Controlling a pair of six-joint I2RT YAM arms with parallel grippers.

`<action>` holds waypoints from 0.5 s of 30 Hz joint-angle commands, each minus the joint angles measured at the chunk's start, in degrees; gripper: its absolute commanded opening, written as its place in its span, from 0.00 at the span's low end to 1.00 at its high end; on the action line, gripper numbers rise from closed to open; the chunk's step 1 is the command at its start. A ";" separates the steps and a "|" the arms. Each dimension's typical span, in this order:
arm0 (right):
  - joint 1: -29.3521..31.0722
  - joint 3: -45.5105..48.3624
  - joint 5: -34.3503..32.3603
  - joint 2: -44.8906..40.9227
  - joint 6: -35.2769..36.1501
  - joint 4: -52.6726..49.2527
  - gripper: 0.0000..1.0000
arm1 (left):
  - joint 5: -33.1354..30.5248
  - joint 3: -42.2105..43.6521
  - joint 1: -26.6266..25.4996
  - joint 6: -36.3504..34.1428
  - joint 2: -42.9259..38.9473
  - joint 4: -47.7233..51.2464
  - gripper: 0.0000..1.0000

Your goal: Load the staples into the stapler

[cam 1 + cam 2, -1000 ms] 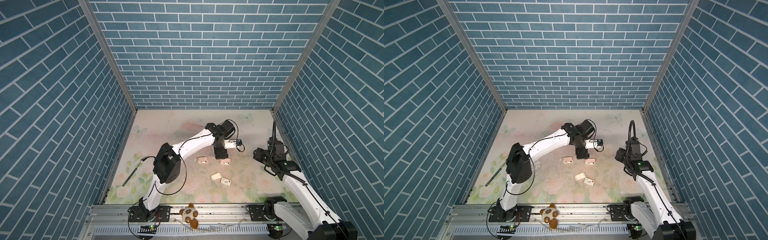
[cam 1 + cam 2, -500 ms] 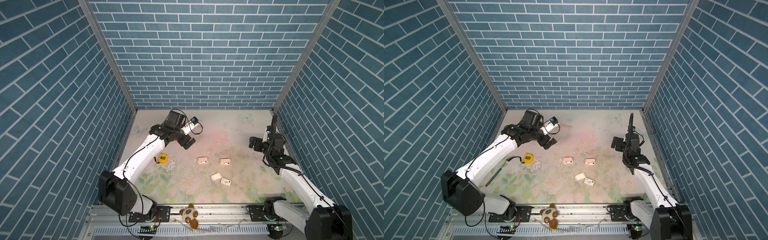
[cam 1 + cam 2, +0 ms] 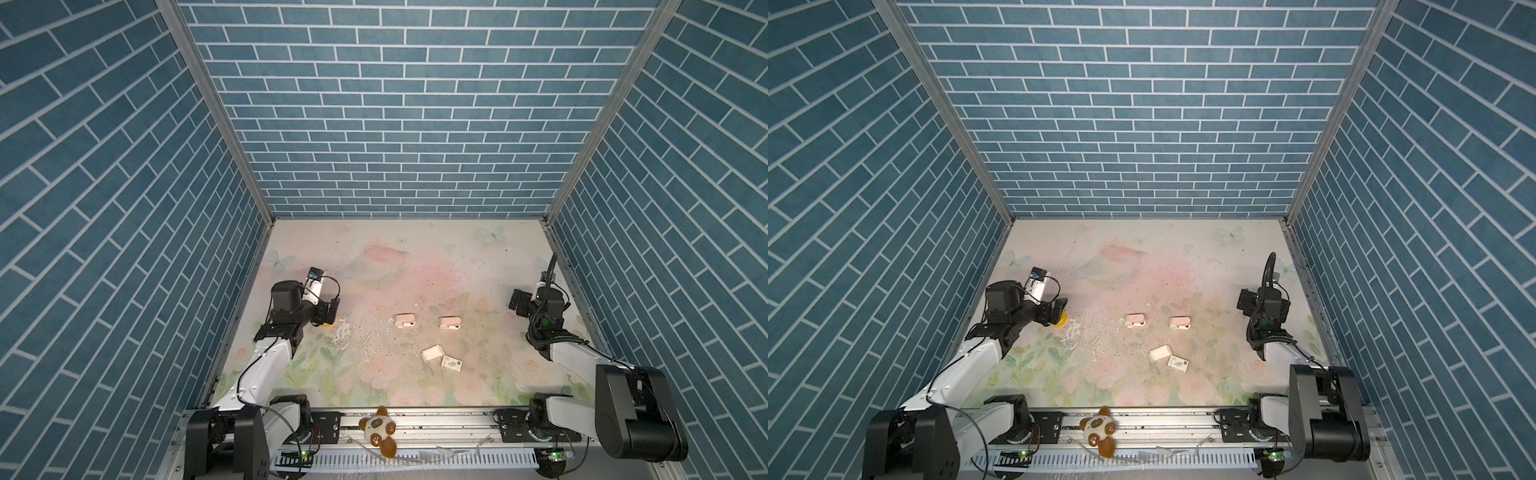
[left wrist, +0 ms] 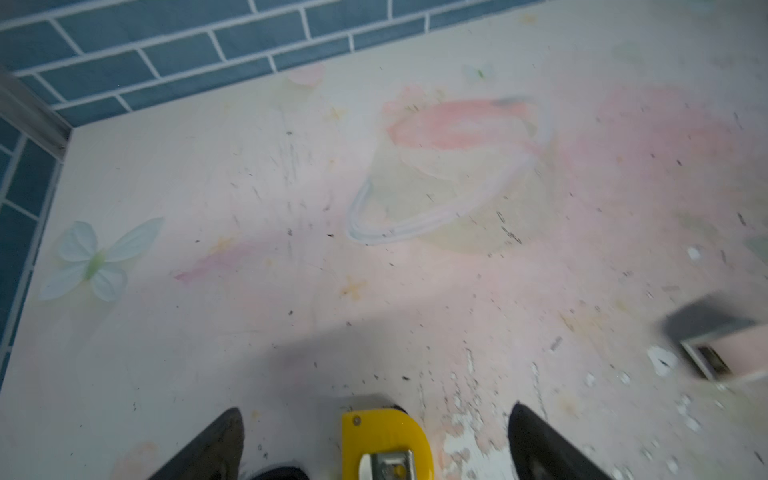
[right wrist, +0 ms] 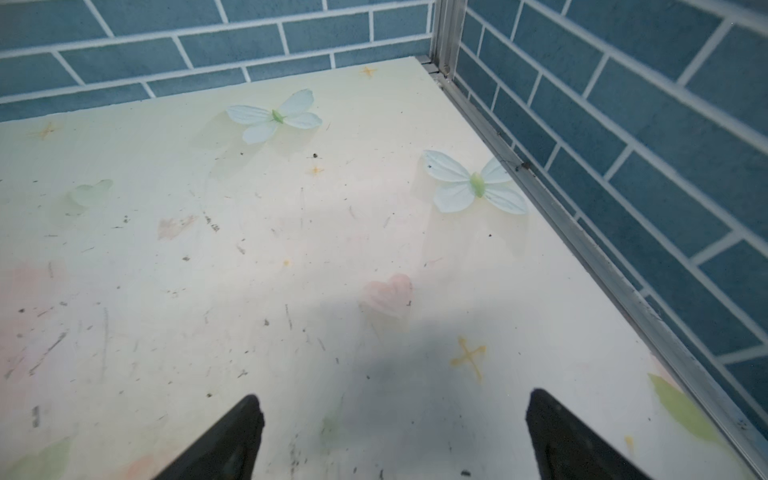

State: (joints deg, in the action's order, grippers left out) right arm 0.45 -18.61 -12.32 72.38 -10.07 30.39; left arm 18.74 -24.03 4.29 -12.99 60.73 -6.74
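Near the middle of the floral table (image 3: 415, 257), the staple box lies in two parts. The white cardboard tray (image 3: 431, 353) sits tilted, and the white sleeve (image 3: 451, 363), printed with dark marks, lies just beside it on the side toward the front rail. Both top views show the pair (image 3: 1160, 353) (image 3: 1178, 363). Whether staple strips lie in the tray is too small to tell.

Farther back, a pink stapler (image 3: 405, 320) and a second pink stapler (image 3: 450, 322) lie flat, apart from each other and apart from the tray. Neither is touched by an arm. In the left wrist view, one end of a pink stapler (image 4: 723, 353) shows blurred at the frame edge, with a dark slot in it.

The left gripper (image 3: 330, 311) hangs low over the left side of the table, well apart from the tray and sleeve. Its jaws are spread wide (image 4: 374, 409), and the yellow tape measure (image 4: 386, 440) lies on the table between the black fingers (image 4: 216, 440), with a gap on each side. A top view shows its yellow edge (image 3: 1062, 320) under the gripper (image 3: 1059, 309).

The right gripper (image 3: 517, 301) is near the right wall. Its jaws are also spread wide (image 5: 394, 395) over bare mat and hold nothing.

A plush toy (image 3: 380, 430) lies on the front rail.
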 commanded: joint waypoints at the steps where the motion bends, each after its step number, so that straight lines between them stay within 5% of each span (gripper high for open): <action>1: -1.25 0.78 1.61 2.01 2.88 13.49 0.99 | 2.05 6.42 2.38 4.59 1.97 -23.07 1.00; 10: -3.08 3.01 5.74 10.19 4.91 26.96 0.99 | 0.74 9.06 6.35 12.44 13.43 -43.58 0.99; 15: -3.17 2.94 7.13 15.79 5.14 32.38 0.99 | 2.92 6.03 7.57 15.17 17.04 -42.59 1.00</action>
State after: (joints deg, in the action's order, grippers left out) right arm -2.52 -15.79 -7.20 86.11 -7.40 56.31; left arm 20.34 -15.92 11.35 -0.78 76.77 -45.21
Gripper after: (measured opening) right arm 0.989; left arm 0.995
